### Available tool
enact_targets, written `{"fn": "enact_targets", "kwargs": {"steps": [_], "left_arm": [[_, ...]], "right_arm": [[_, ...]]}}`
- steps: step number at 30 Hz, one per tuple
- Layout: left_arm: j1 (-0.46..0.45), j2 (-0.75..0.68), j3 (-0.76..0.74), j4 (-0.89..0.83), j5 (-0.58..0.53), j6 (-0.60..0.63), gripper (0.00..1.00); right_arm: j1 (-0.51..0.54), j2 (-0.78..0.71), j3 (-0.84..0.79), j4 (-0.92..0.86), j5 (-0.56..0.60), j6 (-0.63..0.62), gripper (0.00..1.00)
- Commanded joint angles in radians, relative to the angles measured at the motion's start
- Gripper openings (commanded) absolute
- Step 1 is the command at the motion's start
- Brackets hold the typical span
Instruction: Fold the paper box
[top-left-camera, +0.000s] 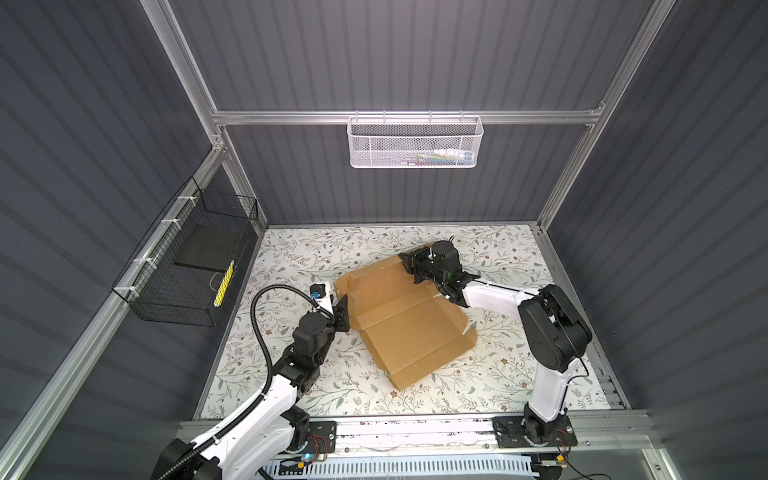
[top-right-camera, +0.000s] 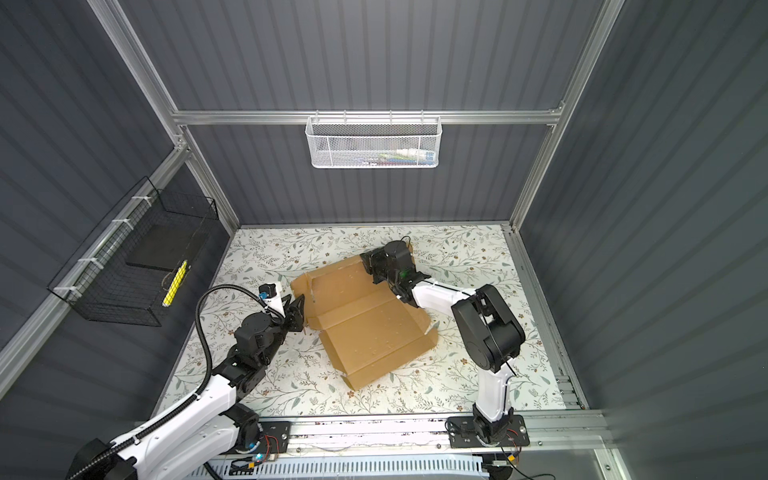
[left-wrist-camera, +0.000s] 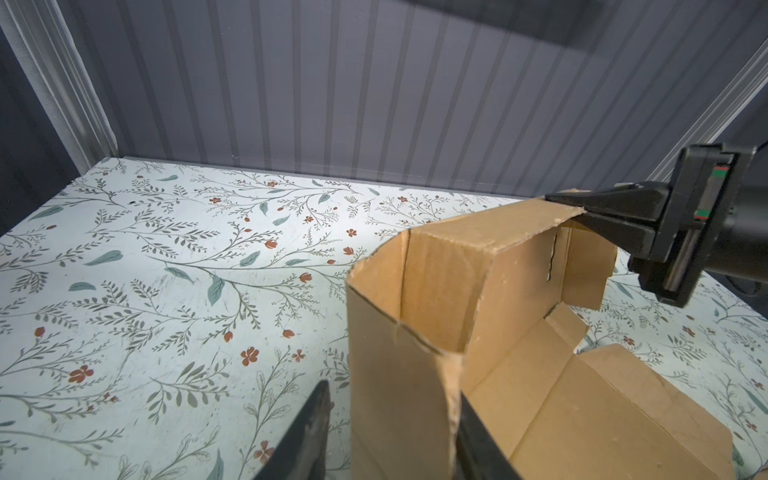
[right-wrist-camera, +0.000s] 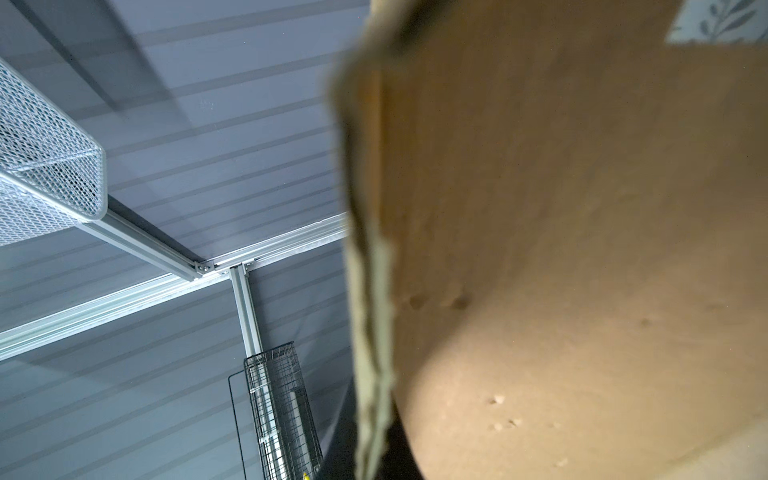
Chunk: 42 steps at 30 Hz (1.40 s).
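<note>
The paper box lies half-formed in the middle of the floral table, its far panel raised. The left gripper sits at the box's left edge, jaws parted on either side of an upright side wall. The right gripper is pinched tight on the raised panel's far right corner.

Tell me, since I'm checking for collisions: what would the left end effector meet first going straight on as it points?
The paper box: its raised wall stands between the open jaws of the left end effector, so it would likely slide further onto that wall.
</note>
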Motion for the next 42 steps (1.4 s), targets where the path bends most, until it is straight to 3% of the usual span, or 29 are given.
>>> {"fn": "enact_targets", "kwargs": {"steps": [1,18,28,42], "left_arm": [[-0.004,-0.014,0.015,-0.058,-0.023,0.005,0.46],[-0.003,0.022,0.022,-0.06,-0.118,0.058,0.62],[-0.003,-0.008,0.097,-0.123,-0.033,0.086,0.76],[-0.003,-0.084,0.177,-0.288,0.019,0.063,0.8]], "right_arm": [[0.005,0.008,-0.018,0.069,-0.032,0.009,0.04],[0.003,0.003,-0.025,0.09,-0.062,-0.016,0.03],[0.0,-0.029,-0.028,0.039,-0.048,-0.081,0.03],[0.0,-0.04,-0.003,0.006,-0.089,-0.191,0.03]]}}
